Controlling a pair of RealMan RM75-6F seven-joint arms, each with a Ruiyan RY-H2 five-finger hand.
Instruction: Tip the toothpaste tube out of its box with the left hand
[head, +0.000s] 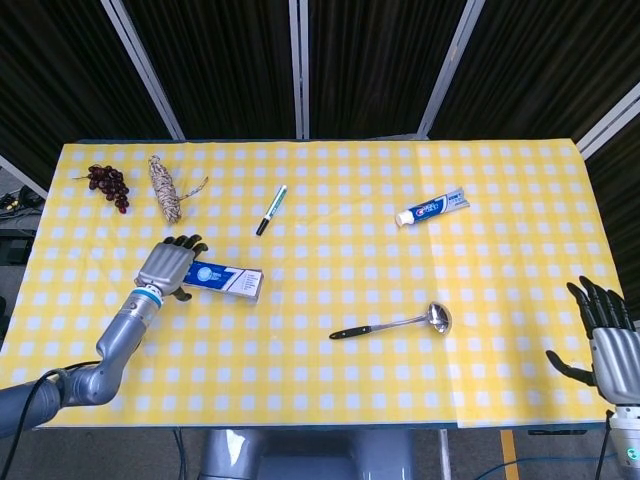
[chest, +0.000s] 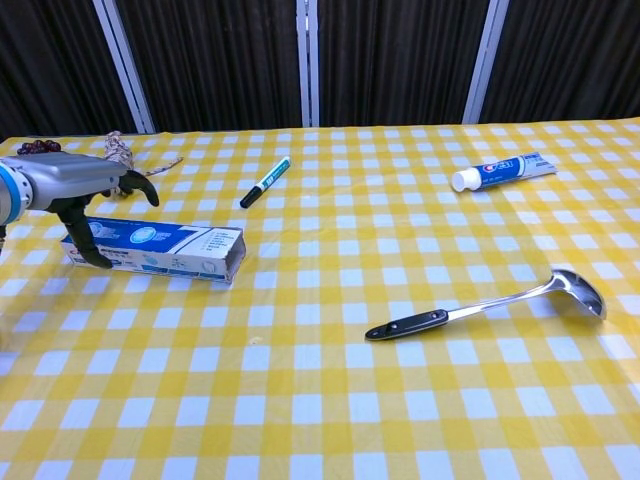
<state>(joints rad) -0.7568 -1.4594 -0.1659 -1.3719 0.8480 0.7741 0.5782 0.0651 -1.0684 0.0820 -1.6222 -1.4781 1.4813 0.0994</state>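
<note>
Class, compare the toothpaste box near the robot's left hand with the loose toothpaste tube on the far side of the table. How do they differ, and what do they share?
The toothpaste box is a long rectangular carton; the toothpaste tube is shorter, with a round white cap. The left hand is over one end of the box; nothing is near the tube. The box's end towards the middle of the table looks closed; the tube is capped. Both lie flat on the checked cloth and are blue and white.

**Silver Arms, Black Fingers**

The left robot hand (head: 168, 268) has a brushed silver-grey back plate and glossy black fingers (chest: 137, 186) and thumb. A thin blue-and-white band rings its wrist, above a smooth, rounded grey forearm. A dark cable runs beside the arm at the frame's lower left. The right robot hand (head: 610, 340) matches it: silver plate, black fingers, with a small teal light on the wrist.
</note>
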